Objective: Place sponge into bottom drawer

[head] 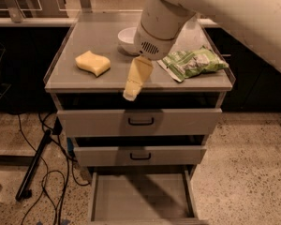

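The pale yellow sponge [92, 62] with wavy sides lies on the grey cabinet top [79, 81], on its left part. The bottom drawer [140, 198] is pulled out, a shallow grey tray with a bare floor. My gripper [131, 93] hangs from the white arm [159, 20] over the front edge of the cabinet top, to the right of the sponge and apart from it. It holds nothing that I can see.
A white bowl [128, 39] stands at the back of the top, partly behind the arm. A green snack bag [194, 62] lies on the right. Two upper drawers with dark handles [140, 121] are slightly open. Black cables [42, 172] lie on the floor at left.
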`<state>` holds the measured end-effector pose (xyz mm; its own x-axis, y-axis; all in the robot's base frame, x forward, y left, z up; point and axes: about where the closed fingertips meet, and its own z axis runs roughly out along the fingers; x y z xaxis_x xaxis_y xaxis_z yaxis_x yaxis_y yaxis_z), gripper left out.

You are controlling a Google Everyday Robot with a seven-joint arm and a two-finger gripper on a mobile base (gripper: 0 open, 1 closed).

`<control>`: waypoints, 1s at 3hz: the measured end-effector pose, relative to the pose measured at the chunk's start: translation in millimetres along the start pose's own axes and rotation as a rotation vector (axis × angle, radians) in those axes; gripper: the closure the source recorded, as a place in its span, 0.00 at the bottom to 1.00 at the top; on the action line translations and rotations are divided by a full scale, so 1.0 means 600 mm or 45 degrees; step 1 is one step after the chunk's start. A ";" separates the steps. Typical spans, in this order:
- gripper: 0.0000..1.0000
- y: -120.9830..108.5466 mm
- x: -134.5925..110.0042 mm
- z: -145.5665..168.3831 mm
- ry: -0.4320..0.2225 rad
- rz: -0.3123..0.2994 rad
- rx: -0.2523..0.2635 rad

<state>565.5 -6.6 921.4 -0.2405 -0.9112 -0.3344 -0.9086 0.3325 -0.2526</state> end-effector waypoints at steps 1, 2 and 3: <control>0.00 -0.013 -0.037 0.028 -0.037 -0.011 -0.027; 0.00 -0.033 -0.062 0.058 -0.039 -0.027 -0.053; 0.00 -0.056 -0.075 0.088 -0.034 -0.033 -0.079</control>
<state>625.0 36.2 896.8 -0.2084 -0.9122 -0.3528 -0.9340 0.2927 -0.2049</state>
